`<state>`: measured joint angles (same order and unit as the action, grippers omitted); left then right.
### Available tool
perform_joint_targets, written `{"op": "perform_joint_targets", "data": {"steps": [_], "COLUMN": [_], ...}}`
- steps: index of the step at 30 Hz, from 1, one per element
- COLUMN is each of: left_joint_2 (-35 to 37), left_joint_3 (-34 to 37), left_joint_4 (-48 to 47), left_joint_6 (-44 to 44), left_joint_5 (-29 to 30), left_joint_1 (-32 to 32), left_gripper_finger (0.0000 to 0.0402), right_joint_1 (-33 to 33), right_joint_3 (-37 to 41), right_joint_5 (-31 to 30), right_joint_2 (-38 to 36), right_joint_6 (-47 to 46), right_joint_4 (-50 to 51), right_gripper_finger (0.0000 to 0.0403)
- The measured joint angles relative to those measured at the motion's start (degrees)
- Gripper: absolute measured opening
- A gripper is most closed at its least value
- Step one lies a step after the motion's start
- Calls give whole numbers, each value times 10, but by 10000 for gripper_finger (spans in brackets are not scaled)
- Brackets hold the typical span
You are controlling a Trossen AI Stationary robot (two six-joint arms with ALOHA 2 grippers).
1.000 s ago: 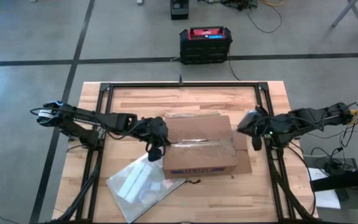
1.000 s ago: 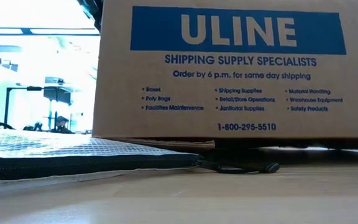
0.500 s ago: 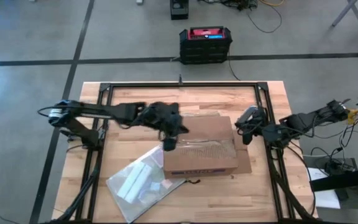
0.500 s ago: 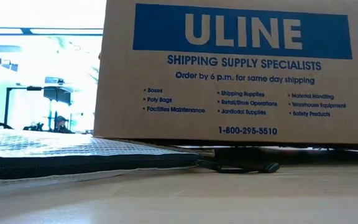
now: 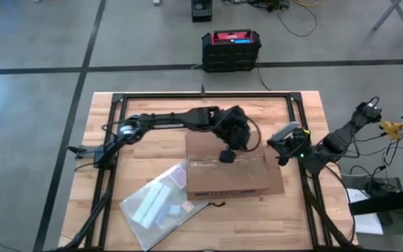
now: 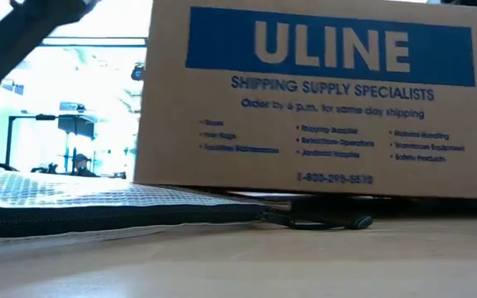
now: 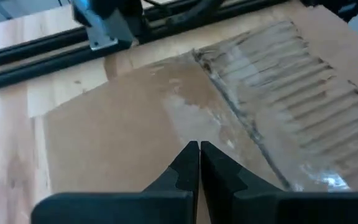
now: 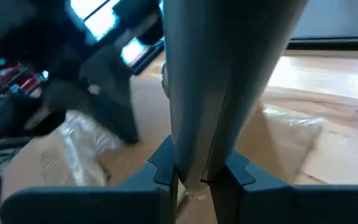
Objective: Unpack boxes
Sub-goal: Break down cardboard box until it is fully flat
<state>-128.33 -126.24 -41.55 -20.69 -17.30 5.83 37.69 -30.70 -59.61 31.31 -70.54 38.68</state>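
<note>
- The box sits on the tabletop toward its right half, about midway between the front edge and the back; its printed blue-label side faces the front edge and fills the low view.
- Its top looks only partly opened: in the high view the flaps lie roughly flat, with torn, crinkled clear tape along the middle seam, and one flap is folded out flat on the wood at the box's right side.
- In the left wrist view the seam shows ragged corrugated ridges under the tape, so I judge the tape is broken or peeled in part (whether the seam is fully free, I cannot tell).
- Nothing from inside the box is visible; no contents can be made out through the top, so the unpacking proper seems not yet begun.
- The left gripper is over the box top near its middle, fingers pressed together with nothing between them, tips just above or on the cardboard.
- The right gripper waits near the box's back right corner, by the right edge of the tabletop; its fingers pinch a slim grey rod-like tool.
- A clear bag lies at the box's front left corner, its edge tucked under or against the box, near the front edge.
- Left to do, as I judge it: lift the flaps fully open, then take out whatever is inside.
</note>
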Motion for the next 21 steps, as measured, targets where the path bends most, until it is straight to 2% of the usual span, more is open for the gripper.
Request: {"op": "perform_joint_targets", "data": {"steps": [4,9,13,16,19,21], "left_joint_2": [-54,-48,-33,-16,0,5], "left_joint_3": [-88,-78,-77,-76,-76,-76], "left_joint_4": [-66,-113,-162,-183,-182,-165], "left_joint_6": [-11,12,30,31,29,27], "left_joint_5": [5,57,75,122,164,163], "left_joint_1": [12,33,49,49,51,55], "left_gripper_finger": [0,0,0,0,0,0], "right_joint_1": [12,12,11,10,-1,-15], "right_joint_3": [0,0,1,1,2,2], "right_joint_5": [0,-4,-49,-87,-111,-111], "right_joint_2": [18,24,11,-2,-1,1], "right_joint_6": [-16,-3,24,36,36,32], "right_joint_4": [-1,1,1,0,0,-4], "right_gripper_finger": [40,40,40,40,40,40]}}
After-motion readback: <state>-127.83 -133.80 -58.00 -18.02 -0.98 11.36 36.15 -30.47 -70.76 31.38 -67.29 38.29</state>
